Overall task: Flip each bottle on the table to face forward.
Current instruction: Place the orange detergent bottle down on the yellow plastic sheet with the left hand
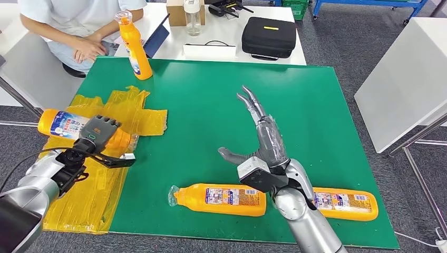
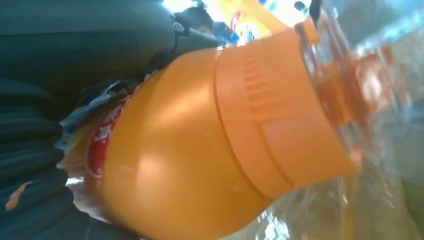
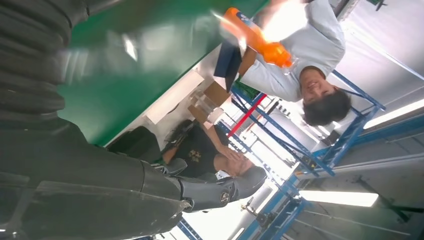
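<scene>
The left robot hand (image 1: 99, 130) grips an orange bottle (image 1: 60, 124) lying over yellow film (image 1: 100, 182) on the counter (image 1: 211, 95). The right robot hand (image 1: 262, 142) hovers wide, holding nothing; two bottles (image 1: 221, 199) (image 1: 345, 204) lie just beside its wrist. A fourth bottle (image 1: 134, 47) stands upright, well beyond the left robot hand.

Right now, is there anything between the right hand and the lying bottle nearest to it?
Nothing visible. The right hand hovers open above the green mat, and the nearest lying bottle lies just to the left of its wrist, with bare mat between them.
</scene>
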`<state>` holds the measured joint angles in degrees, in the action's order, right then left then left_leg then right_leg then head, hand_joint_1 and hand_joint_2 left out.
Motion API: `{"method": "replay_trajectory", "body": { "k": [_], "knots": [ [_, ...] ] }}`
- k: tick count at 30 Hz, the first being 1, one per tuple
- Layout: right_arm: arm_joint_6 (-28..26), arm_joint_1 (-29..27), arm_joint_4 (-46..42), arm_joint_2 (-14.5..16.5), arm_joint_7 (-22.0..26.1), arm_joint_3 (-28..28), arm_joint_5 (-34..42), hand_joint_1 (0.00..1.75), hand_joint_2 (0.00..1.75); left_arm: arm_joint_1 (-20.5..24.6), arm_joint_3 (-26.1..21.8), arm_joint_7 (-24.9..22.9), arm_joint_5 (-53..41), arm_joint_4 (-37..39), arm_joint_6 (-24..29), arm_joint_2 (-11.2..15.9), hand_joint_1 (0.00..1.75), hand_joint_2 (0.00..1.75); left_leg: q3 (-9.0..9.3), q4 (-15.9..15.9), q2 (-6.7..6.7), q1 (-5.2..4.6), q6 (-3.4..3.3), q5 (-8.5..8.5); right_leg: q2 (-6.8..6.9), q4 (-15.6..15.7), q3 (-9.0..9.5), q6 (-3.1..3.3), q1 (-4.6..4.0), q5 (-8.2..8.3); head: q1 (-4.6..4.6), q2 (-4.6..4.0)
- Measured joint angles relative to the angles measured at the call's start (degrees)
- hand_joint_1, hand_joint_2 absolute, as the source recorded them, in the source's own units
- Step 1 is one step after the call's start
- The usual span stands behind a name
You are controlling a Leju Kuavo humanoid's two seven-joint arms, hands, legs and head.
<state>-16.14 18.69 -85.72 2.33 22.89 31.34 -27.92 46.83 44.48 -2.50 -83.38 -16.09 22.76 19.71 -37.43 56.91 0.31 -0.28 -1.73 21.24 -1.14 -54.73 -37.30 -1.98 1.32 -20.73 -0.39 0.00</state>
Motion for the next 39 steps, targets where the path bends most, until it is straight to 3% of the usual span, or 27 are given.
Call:
{"method": "replay_trajectory", "body": {
  "k": [9, 20, 24, 28, 30, 34, 39],
  "knots": [
    [4.75, 0.29, 2.33, -0.46, -3.06, 1.35, -5.72, 0.00, 1.75, -2.46, -11.52, 5.54, 13.76, 0.09, 5.82, -3.90, 0.00, 1.75, -0.05, 0.00, -0.09, 0.00, 0.00, -0.04, 0.04, 0.00, -0.02, 0.00, 0.00, 0.01, 0.01, 0.00],
    [16.33, 4.44, 8.39, -4.26, -3.52, 11.82, -19.48, 0.00, 1.75, -2.81, -27.40, 19.67, 27.85, -2.16, 6.42, -7.89, 0.00, 1.75, -0.06, 0.01, -0.14, 0.00, 0.00, -0.04, 0.07, 0.00, -0.03, -0.01, 0.00, 0.01, 0.00, 0.00],
    [19.39, 5.90, 10.06, -6.82, -2.19, 15.12, -20.51, 0.00, 1.75, -2.74, -33.08, 25.69, 35.37, -3.92, 1.71, -10.19, 0.00, 1.75, -0.06, 0.02, -0.25, -0.01, -0.01, -0.05, 0.18, 0.02, -0.02, -0.01, 0.01, 0.01, 0.00, 0.00],
    [20.93, 6.09, 11.97, -9.46, 0.59, 17.19, -18.29, 0.00, 1.75, -2.26, -40.93, 35.49, 50.59, -8.76, -10.70, -13.94, 0.00, 1.75, -0.13, 0.04, -0.35, -0.05, -0.06, -0.08, 0.25, 0.02, -0.02, -0.06, 0.03, 0.05, 0.01, 0.00],
    [21.67, 6.09, 12.21, -10.45, 1.38, 17.53, -16.34, 0.00, 1.75, -1.87, -43.03, 36.18, 53.90, -12.09, -14.20, -15.99, 0.00, 1.75, -0.14, 0.04, -0.35, -0.08, -0.06, -0.08, 0.26, 0.03, -0.02, -0.09, 0.05, 0.07, -0.01, 0.00],
    [22.39, 5.19, 11.13, -12.92, 1.79, 17.92, -15.22, 0.00, 1.75, -1.72, -43.72, 35.18, 55.91, -17.53, -15.65, -19.07, 0.00, 1.75, -0.15, 0.04, -0.38, -0.09, -0.07, -0.06, 0.29, 0.03, -0.01, -0.09, 0.05, 0.07, 0.00, 0.00],
    [22.47, 4.02, 10.08, -14.79, 1.89, 17.97, -15.64, 0.00, 1.75, -1.75, -43.73, 35.10, 57.38, -20.53, -15.67, -20.50, 0.00, 1.75, -0.13, 0.03, -0.30, -0.07, -0.06, -0.04, 0.26, 0.03, -0.05, -0.10, 0.03, 0.07, -0.02, 0.00]
  ]
}}
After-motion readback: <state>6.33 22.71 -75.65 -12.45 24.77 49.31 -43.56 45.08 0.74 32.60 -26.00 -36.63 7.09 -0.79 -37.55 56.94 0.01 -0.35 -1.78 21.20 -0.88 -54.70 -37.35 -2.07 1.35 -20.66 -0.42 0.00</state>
